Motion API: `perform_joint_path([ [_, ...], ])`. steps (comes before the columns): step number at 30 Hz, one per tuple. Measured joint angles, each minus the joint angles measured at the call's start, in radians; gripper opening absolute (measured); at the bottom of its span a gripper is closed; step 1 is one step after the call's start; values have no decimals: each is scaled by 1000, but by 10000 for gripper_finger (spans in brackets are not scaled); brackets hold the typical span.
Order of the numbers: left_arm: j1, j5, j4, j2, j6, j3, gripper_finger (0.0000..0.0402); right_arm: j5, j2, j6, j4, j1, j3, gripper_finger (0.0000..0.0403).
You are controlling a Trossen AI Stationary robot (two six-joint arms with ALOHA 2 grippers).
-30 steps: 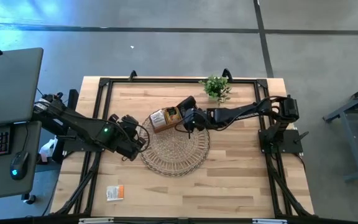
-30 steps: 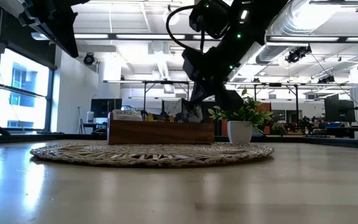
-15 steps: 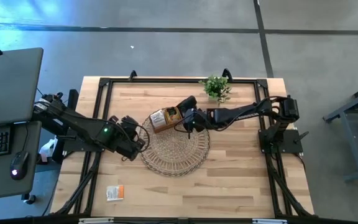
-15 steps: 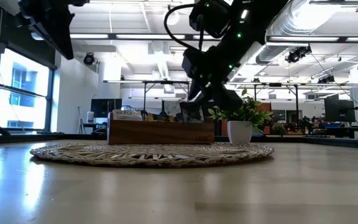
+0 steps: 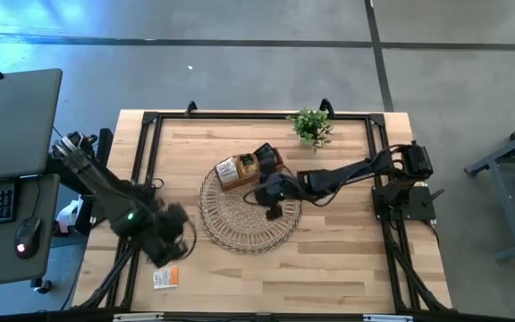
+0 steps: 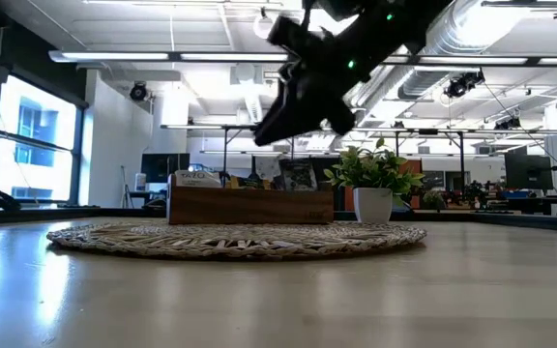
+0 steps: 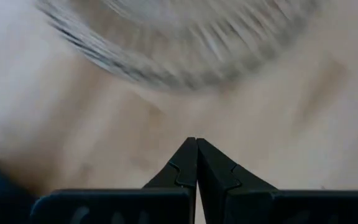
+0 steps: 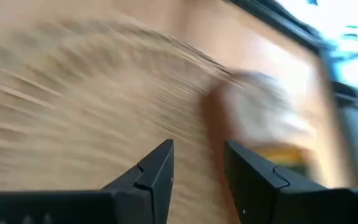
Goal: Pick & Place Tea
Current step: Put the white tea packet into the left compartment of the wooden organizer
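A brown wooden tray stands on the far part of the round woven mat. Tea packets stand in it, a white one, an orange-brown one and a dark one. One orange-and-white tea packet lies flat on the table near the front left. My right gripper hangs open over the mat, just near of the tray, with nothing between its fingers. My left gripper is shut and empty, above the bare table left of the mat and a little far of the loose packet.
A small green potted plant stands at the far edge, right of the tray. The black frame rails run along the table's sides. Bare wood lies near of the mat.
My right gripper has opened, left the dark packet standing in the tray's right end, rolled, and drawn back up and toward the near edge over the mat. My left gripper, still shut, has swung toward the near edge, toward the loose packet.
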Motion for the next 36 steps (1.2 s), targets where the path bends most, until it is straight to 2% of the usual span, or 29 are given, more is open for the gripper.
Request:
perform_joint_path([
  [3, -82, 82, 160, 0, -4, -64, 0, -136, 0, 97, 14, 39, 0, 133],
  [7, -162, 217, 455, 0, -78, -190, 0, -130, 0, 141, 43, 102, 0, 133],
  [13, -220, 304, 772, 18, -237, -403, 0, -136, 0, 94, 57, 157, 0, 133],
  [17, -219, 379, 849, 31, -310, -501, 0, -137, 0, 87, 57, 161, 0, 133],
  [24, -220, 490, 918, 49, -331, -519, 0, -137, 0, 95, 56, 131, 0, 133],
  [31, -220, 513, 936, 50, -315, -519, 0, -137, 0, 97, 50, 112, 0, 133],
  [36, -219, 486, 1012, 95, -246, -519, 0, -137, 0, 98, 48, 112, 0, 134],
])
